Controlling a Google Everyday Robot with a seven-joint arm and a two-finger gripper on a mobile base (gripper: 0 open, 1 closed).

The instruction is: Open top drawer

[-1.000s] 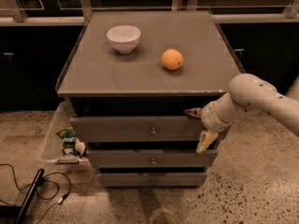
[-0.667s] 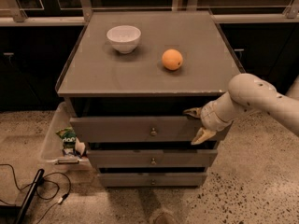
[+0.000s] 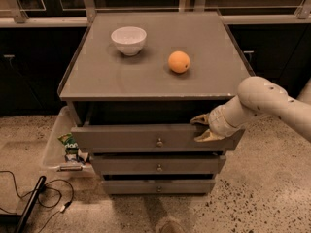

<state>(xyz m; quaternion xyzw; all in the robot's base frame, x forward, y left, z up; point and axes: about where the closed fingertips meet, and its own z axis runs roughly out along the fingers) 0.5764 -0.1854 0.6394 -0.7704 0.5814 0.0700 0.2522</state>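
Note:
The top drawer (image 3: 126, 139) is the widest grey front, with a small round knob (image 3: 159, 142), just under the cabinet top. It stands a little way out, with a dark gap above its front. My gripper (image 3: 202, 129) is at the right end of that front. One finger (image 3: 198, 120) reaches behind the front's top edge and the other finger (image 3: 209, 138) lies on its face, so the gripper is clamped on the panel. My cream arm (image 3: 262, 103) comes in from the right.
Two narrower drawers (image 3: 158, 165) (image 3: 158, 185) sit below. On the cabinet top (image 3: 146, 76) stand a white bowl (image 3: 129, 39) and an orange (image 3: 179, 61). A clear bin (image 3: 58, 144) with packets is on the floor at left, with cables (image 3: 34, 198) near it.
The lower finger has swung up from pointing down and now presses on the drawer front. The top drawer has come out slightly toward the camera.

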